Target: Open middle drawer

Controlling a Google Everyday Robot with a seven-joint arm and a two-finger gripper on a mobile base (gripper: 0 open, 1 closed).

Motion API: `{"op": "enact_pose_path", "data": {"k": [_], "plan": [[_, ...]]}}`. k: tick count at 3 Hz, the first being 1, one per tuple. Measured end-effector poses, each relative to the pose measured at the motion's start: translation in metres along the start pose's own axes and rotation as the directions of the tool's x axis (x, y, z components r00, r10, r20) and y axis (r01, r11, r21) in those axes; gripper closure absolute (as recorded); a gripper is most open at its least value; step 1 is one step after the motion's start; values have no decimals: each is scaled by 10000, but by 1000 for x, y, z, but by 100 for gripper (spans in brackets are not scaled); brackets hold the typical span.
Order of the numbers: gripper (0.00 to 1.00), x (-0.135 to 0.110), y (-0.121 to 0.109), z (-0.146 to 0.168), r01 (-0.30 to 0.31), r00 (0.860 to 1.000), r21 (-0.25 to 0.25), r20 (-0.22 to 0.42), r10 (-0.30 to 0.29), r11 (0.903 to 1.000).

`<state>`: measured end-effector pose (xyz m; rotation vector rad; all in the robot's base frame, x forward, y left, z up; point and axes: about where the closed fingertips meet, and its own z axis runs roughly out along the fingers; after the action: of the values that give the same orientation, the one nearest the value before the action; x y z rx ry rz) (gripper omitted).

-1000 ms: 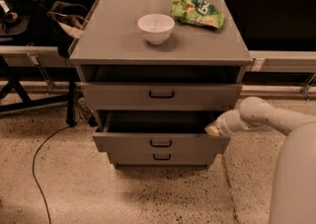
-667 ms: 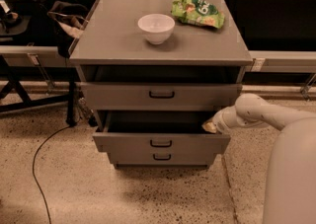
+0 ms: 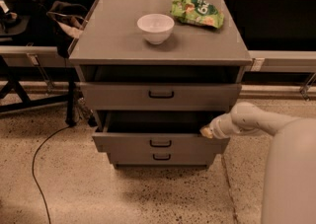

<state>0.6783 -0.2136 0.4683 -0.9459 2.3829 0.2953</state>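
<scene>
Middle drawer (image 3: pixel 123 143) pulled out toward near side. Claw (image 3: pixel 206 132) at its right upper corner; grip state cannot tell.

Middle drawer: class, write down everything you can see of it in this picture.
The middle drawer is grey, seemingly metal, with a wide flat front and a small black loop handle at its centre. It stands partly open and level, its shadowed inside showing from above. It sits below the top drawer and above the bottom drawer. The gripper is at its right front corner, apparently touching the top edge.
</scene>
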Motion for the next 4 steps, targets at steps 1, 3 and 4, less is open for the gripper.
{"op": "enact_pose_path", "data": {"k": [1,3,4], "plan": [[100,2,3,1,-104,9999,130,51,104,9999],[100,2,11,3,-273,9996,128,-65,273,9995],[100,3,9,4,-379,9993,269,-65,381,9989]]}}
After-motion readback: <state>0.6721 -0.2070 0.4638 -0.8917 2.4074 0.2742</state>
